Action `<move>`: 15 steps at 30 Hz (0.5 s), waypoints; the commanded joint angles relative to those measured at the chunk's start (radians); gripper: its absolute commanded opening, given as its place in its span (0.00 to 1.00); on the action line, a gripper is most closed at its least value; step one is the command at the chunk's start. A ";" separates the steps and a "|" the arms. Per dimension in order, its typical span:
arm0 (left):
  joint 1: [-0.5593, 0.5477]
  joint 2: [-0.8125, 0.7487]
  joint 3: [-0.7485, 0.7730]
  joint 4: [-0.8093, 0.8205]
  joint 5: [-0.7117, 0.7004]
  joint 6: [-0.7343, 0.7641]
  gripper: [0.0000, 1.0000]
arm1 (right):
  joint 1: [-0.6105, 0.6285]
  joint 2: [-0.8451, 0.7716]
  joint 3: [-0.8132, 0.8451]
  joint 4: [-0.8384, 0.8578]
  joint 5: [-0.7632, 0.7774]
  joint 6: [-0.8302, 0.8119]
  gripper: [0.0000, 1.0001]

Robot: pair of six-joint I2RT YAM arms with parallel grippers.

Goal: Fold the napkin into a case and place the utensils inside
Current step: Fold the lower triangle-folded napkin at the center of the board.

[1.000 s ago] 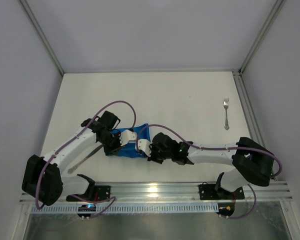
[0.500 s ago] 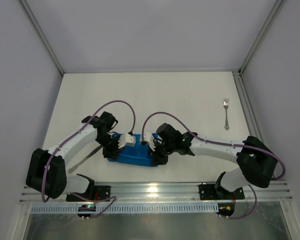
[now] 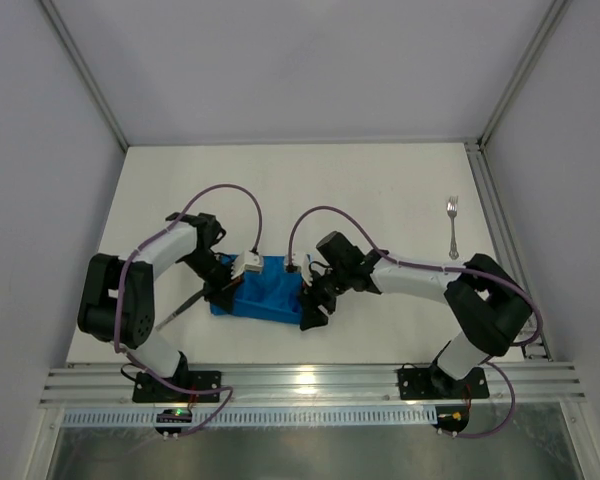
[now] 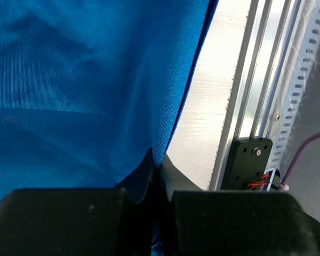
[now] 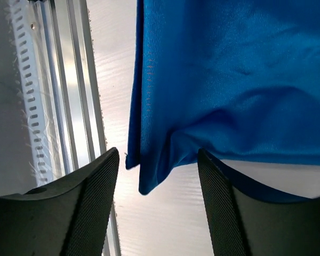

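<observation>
The blue napkin lies spread on the table with its near edge folded over, between the two arms. My left gripper is shut on its left end; in the left wrist view the jaws pinch the edge of the napkin. My right gripper stands open at the napkin's right end, and a loose corner of the napkin hangs between the spread fingers, free of both. The silver fork lies far right. A dark grey knife-like piece lies just left of the napkin.
A metal rail runs along the near table edge, on the near side of both grippers; it also shows as the rail and the rail in the wrist views. Enclosure walls and a side rail border the table.
The two grippers barely moved, and the napkin stayed spread between them. The right gripper then opened and let go of its corner.
</observation>
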 commanded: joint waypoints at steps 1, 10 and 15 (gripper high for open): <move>0.003 -0.013 0.035 -0.075 0.061 0.078 0.00 | 0.003 -0.162 -0.052 0.115 0.005 -0.031 0.68; 0.050 0.030 0.077 -0.145 0.111 0.130 0.00 | 0.014 -0.362 -0.374 0.654 0.033 0.033 0.89; 0.058 0.035 0.078 -0.157 0.117 0.150 0.00 | 0.034 -0.322 -0.438 0.847 0.169 0.027 0.89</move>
